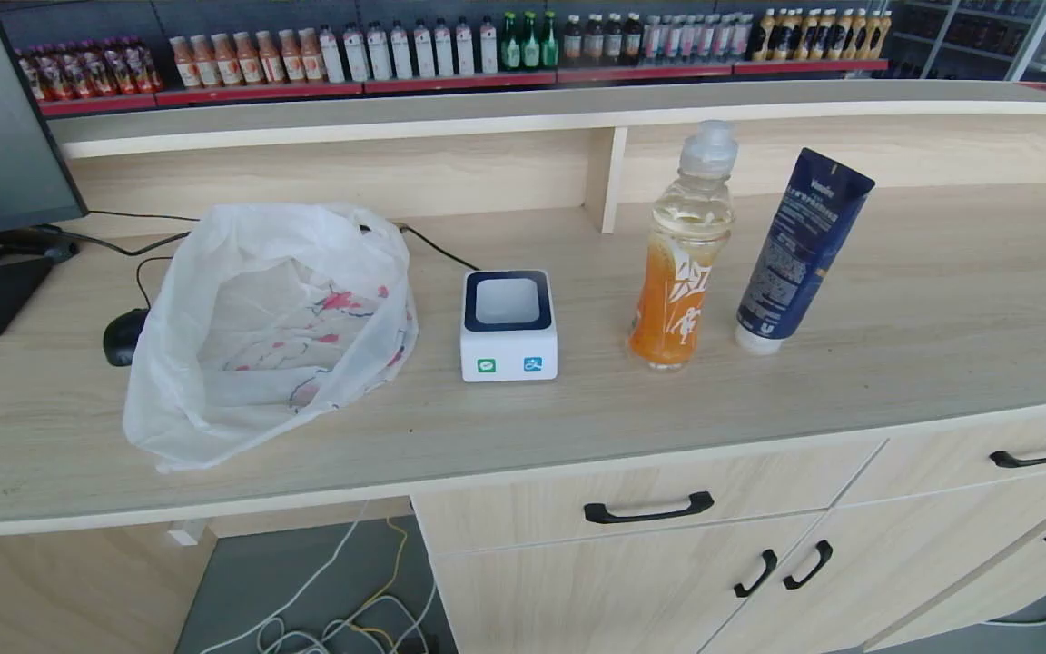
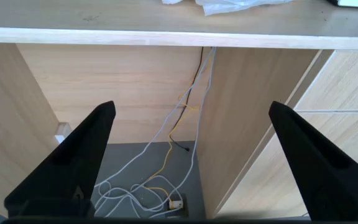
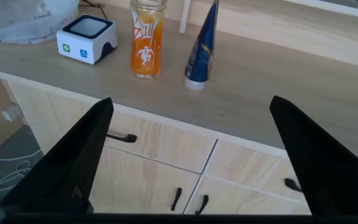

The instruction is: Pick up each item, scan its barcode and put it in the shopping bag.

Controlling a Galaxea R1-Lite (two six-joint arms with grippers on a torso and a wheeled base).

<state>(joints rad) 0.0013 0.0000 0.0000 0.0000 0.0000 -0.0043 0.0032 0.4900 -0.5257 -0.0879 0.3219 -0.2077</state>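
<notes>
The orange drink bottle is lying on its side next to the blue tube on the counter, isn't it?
Not quite. The orange drink bottle is standing upright with its cap on top, not lying on its side. It is indeed next to the blue tube on the counter, as the head view shows.

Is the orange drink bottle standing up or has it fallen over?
Standing up: the orange bottle rests on its base on the counter, with its neck pointing straight up.

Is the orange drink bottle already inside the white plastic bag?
No, the orange bottle stands upright on the counter between the scanner and the blue tube, apart from the bag.
</notes>
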